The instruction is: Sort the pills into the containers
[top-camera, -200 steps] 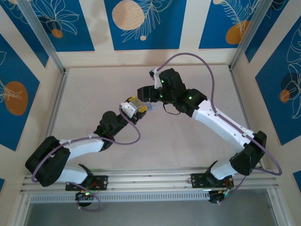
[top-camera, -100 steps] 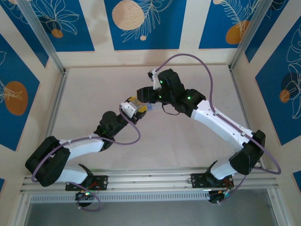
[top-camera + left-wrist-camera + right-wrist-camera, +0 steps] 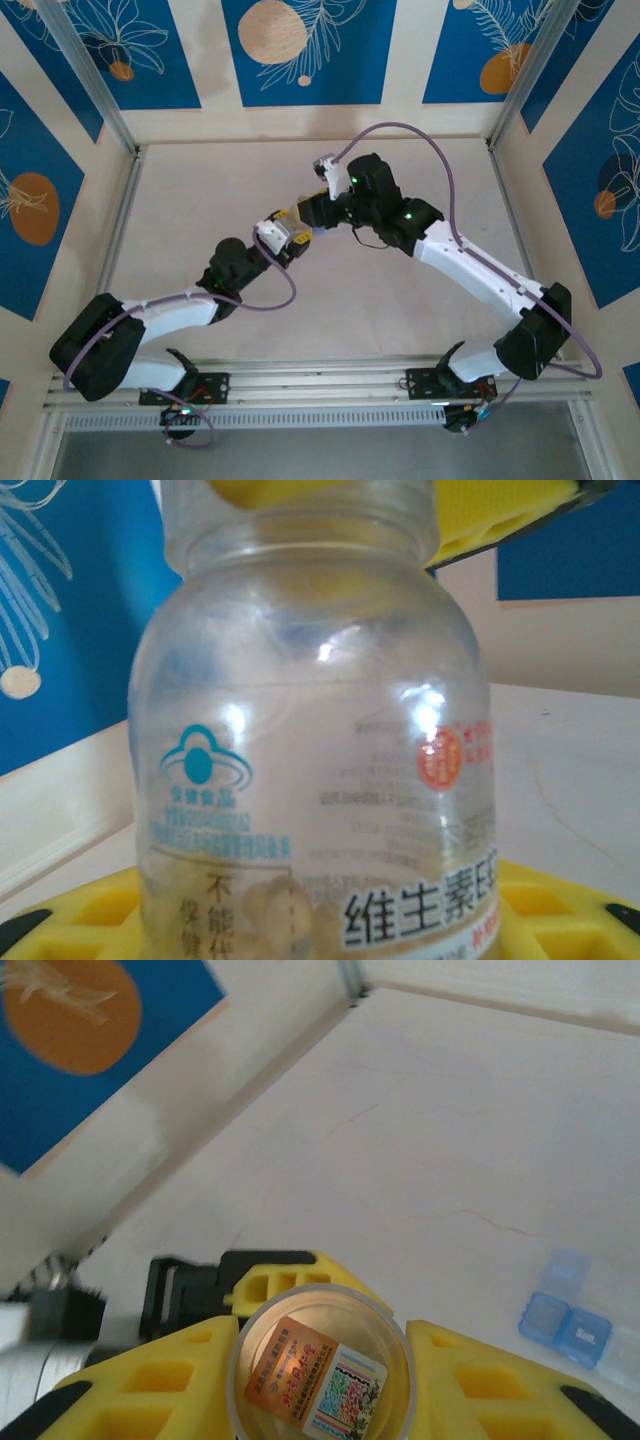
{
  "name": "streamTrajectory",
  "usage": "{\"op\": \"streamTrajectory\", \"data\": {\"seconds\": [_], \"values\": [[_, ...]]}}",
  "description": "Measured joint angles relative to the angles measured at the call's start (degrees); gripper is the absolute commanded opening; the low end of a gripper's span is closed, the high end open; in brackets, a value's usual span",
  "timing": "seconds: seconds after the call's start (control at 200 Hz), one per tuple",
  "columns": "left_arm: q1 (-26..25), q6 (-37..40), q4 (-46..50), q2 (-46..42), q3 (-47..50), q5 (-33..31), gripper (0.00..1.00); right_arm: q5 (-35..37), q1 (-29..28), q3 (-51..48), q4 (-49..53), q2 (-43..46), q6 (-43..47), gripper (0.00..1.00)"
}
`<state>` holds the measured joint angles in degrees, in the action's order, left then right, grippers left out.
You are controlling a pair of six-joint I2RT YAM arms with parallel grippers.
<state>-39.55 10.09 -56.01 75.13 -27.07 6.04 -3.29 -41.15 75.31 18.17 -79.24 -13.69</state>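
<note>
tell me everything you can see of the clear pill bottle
The pill bottle is round and clear with a narrower neck, printed with Chinese text, a teal logo and a red seal. Tan pills lie at its bottom. The left claw grips its body, the right claw clamps its top, above the table.

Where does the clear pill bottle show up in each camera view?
Top external: the pill bottle sits near picture centre, mostly hidden.
Left wrist: upright and close up, at centre.
Right wrist: bottom centre, seen end-on.
Shared landmark: the yellow claw fingers pressed against it.
</note>
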Motion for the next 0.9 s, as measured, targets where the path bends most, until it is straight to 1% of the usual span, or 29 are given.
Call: {"op": "streamTrajectory", "data": {"seconds": [0.13,0.255,0.345,0.405,0.495,0.62,0.79,0.9], "values": [[0.0,0.4,-3.2,-1.0,1.8,8.2,0.00,-11.0,2.4,-3.9,-0.1,4.3,13.4,0.39],[0.0,-0.6,-7.0,-1.6,3.1,17.1,0.00,-21.3,4.1,-4.4,3.8,6.8,27.3,0.40],[0.0,-1.9,-8.2,-1.7,3.2,22.6,0.00,-26.2,4.8,-3.7,7.1,7.4,34.2,0.47],[0.0,-2.7,-9.0,-1.7,3.2,25.5,0.00,-28.5,4.9,-2.9,9.3,7.4,37.3,0.55],[0.0,-3.6,-10.5,-1.7,3.2,28.9,0.00,-30.2,4.9,-2.2,12.0,7.3,39.6,0.66],[0.0,-4.0,-11.0,-2.1,3.2,31.1,0.00,-30.8,5.3,-1.5,14.3,7.3,41.3,0.73],[0.0,-4.0,-10.8,-2.3,3.2,31.6,0.00,-29.4,5.6,-0.4,14.7,7.7,40.2,0.77],[0.0,-3.7,-9.7,-2.3,3.2,29.2,0.00,-28.2,5.6,-0.3,13.7,9.4,36.7,0.77]]}}
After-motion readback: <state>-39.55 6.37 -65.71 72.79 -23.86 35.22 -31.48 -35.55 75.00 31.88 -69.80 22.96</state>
